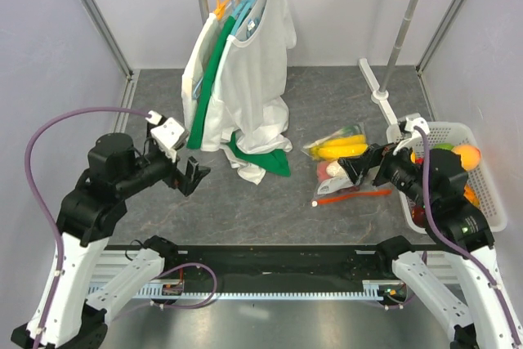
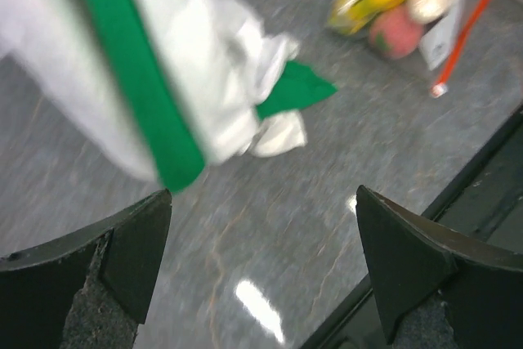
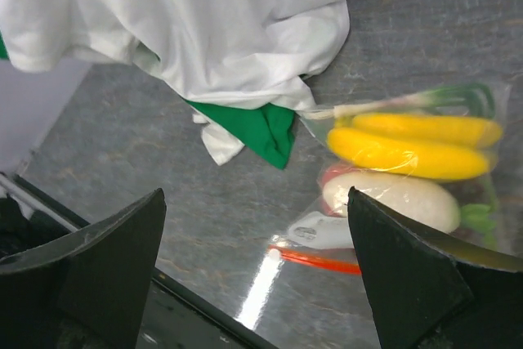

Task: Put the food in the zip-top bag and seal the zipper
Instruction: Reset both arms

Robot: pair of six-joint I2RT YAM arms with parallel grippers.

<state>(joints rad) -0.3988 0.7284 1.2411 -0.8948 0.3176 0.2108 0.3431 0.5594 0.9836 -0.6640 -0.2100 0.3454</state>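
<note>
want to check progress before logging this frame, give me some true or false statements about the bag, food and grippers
1. The yellow bananas lie inside the zip-top bag. True.
2. The left gripper is clamped on the bag. False: it is open and empty, beside the hanging shirts, away from the bag.
3. The white basket is empty. False: an orange fruit and other pieces are in it.
4. The right gripper is open, high above the bag. True.
5. The zipper lies along the bag's near edge. True.
</note>
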